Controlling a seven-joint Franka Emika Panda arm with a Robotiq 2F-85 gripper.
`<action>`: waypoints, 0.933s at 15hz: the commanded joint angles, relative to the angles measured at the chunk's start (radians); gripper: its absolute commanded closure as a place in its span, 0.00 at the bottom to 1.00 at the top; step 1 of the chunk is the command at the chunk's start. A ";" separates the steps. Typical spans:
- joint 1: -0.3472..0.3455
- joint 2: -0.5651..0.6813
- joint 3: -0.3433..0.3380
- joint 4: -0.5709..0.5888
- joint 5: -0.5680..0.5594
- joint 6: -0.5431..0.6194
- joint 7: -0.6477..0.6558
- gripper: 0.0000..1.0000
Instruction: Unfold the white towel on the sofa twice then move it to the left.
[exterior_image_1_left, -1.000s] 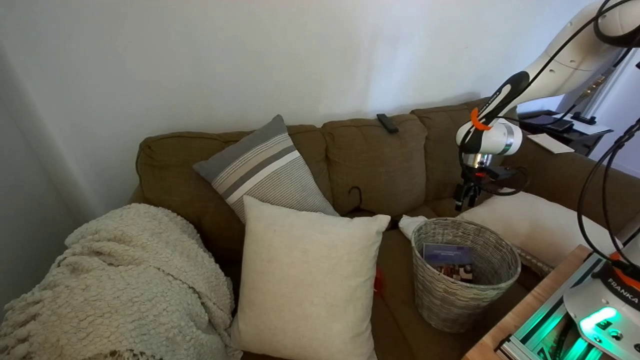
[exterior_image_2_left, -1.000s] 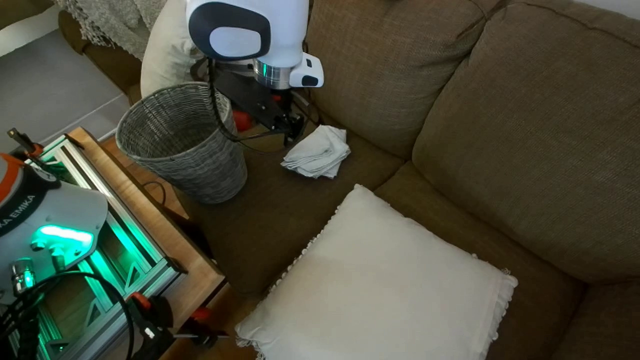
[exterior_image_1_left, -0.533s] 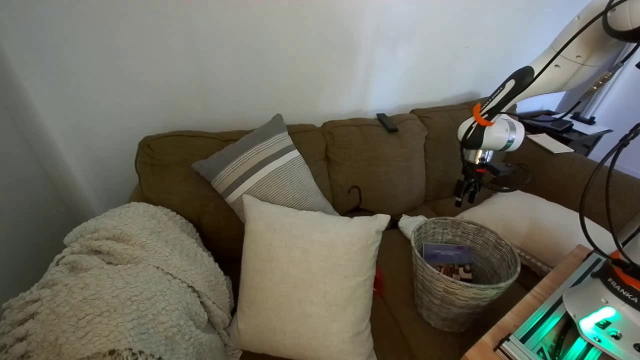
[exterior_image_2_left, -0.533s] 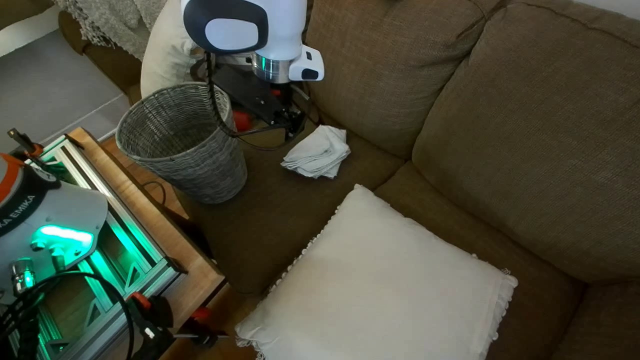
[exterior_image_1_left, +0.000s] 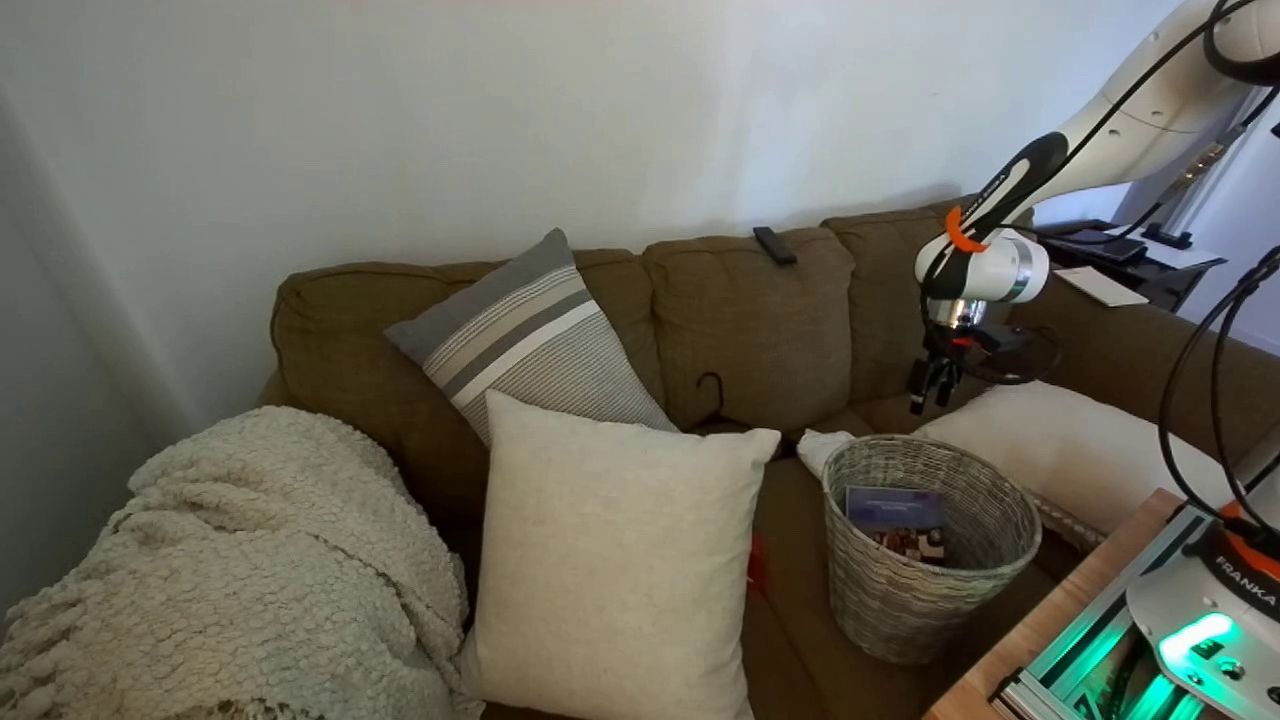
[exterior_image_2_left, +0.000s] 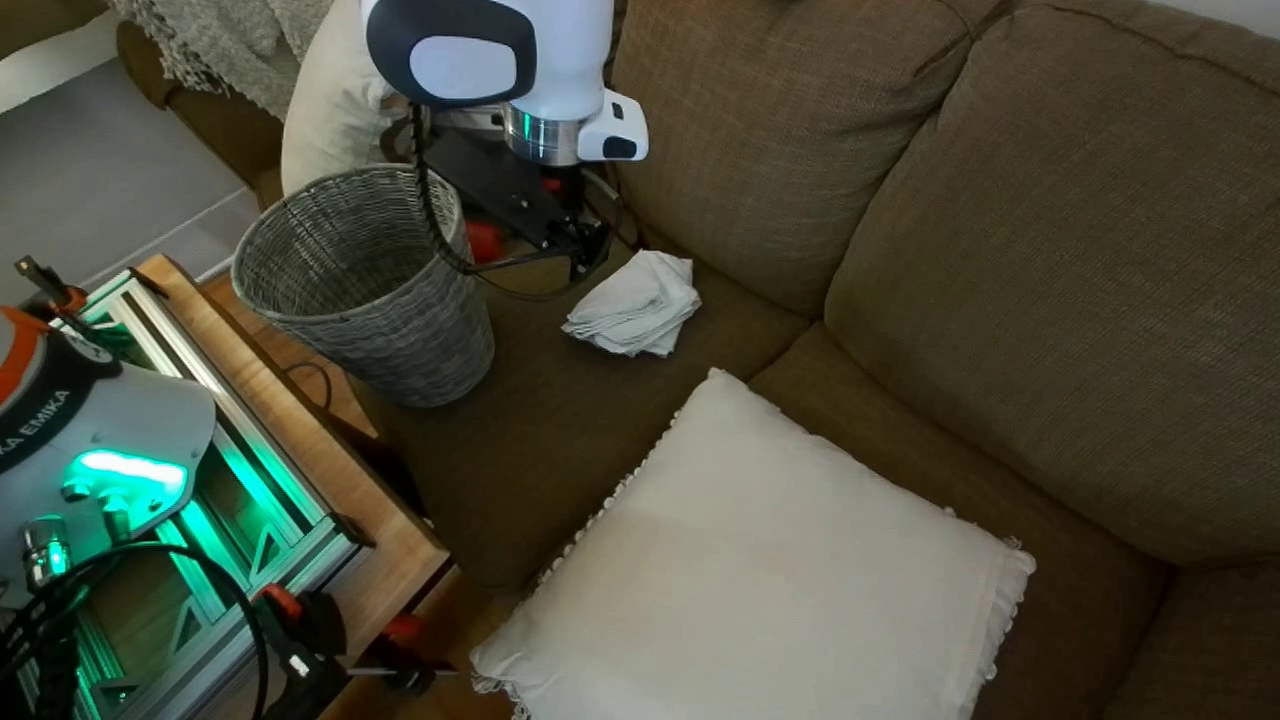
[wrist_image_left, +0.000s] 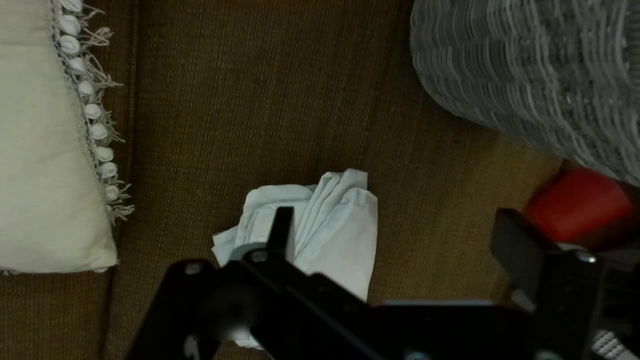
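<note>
The white towel (exterior_image_2_left: 635, 305) lies folded in a small stack on the seat of the brown sofa (exterior_image_2_left: 1050, 250). In the wrist view the towel (wrist_image_left: 345, 235) is partly covered by one finger. In an exterior view only a white corner of the towel (exterior_image_1_left: 822, 448) shows behind the basket. My gripper (wrist_image_left: 397, 217) is open and empty. It hangs above the seat beside the towel, with one finger over the towel and the other over bare sofa fabric. The gripper shows in both exterior views (exterior_image_1_left: 932, 398) (exterior_image_2_left: 588, 268), pointing down and apart from the towel.
A wicker basket (exterior_image_2_left: 450, 350) stands close to the gripper, with books (exterior_image_1_left: 895, 510) inside. A white fringed pillow (exterior_image_2_left: 760, 580) lies near the towel. A red object (wrist_image_left: 580, 202) sits by the basket. An upright cream pillow (exterior_image_1_left: 620, 560) and a fluffy blanket (exterior_image_1_left: 250, 570) are further along.
My gripper has risen slightly since one second ago, and has held still over the last half second. The towel has not moved.
</note>
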 joint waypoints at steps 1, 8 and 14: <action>-0.030 -0.001 0.028 0.000 -0.024 0.001 0.017 0.00; -0.058 0.030 0.059 0.028 0.006 0.001 -0.012 0.00; -0.069 0.041 0.083 0.039 -0.011 0.000 0.009 0.00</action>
